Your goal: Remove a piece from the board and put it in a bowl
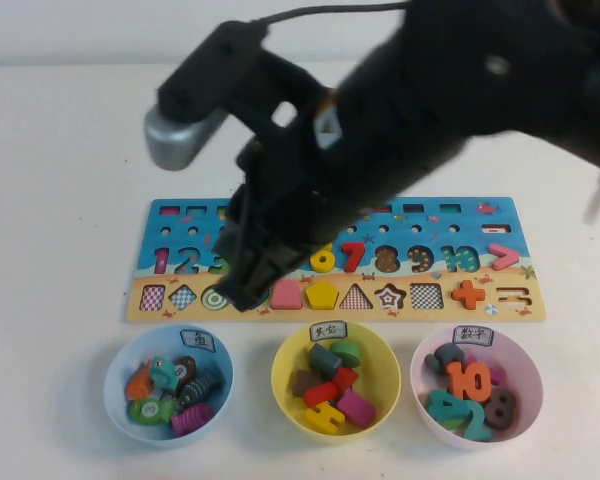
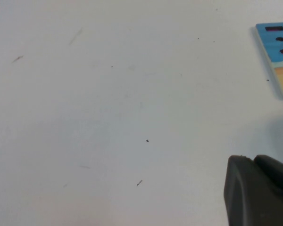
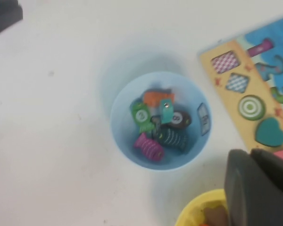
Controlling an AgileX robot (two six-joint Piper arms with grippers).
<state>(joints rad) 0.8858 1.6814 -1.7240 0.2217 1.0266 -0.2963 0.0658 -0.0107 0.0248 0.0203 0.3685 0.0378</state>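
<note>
While the right arm reaches across the high view from the upper right, the right gripper (image 1: 248,290) hangs over the left half of the long rectangular wooden board (image 1: 500,212) with its blue upper part and tan lower strip, close to that strip's near edge; whether its fingers are parted or closed, and whether they hold anything, cannot be told.

From the right wrist, the round light blue plastic bowl (image 3: 127,99) with a small white label on its rim sits on the white table (image 3: 52,141), just beside the board's (image 3: 226,87) end. Inside it lies the small dark grey-black wooden fish piece (image 3: 178,119) with a pale round mark, among orange, green, teal, magenta and striped dark fish pieces. In the high view the same bowl (image 1: 120,372) is the leftmost of three in front of the board, the dark piece (image 1: 185,370) resting in it.

A yellow bowl (image 1: 288,375) stands in the middle and a pale pink bowl (image 1: 525,400) on the right, both holding coloured pieces.

Only a dark part of the left gripper (image 2: 259,190) shows in the left wrist view, above bare table with a corner of the board (image 2: 278,47) nearby; its opening cannot be judged.
</note>
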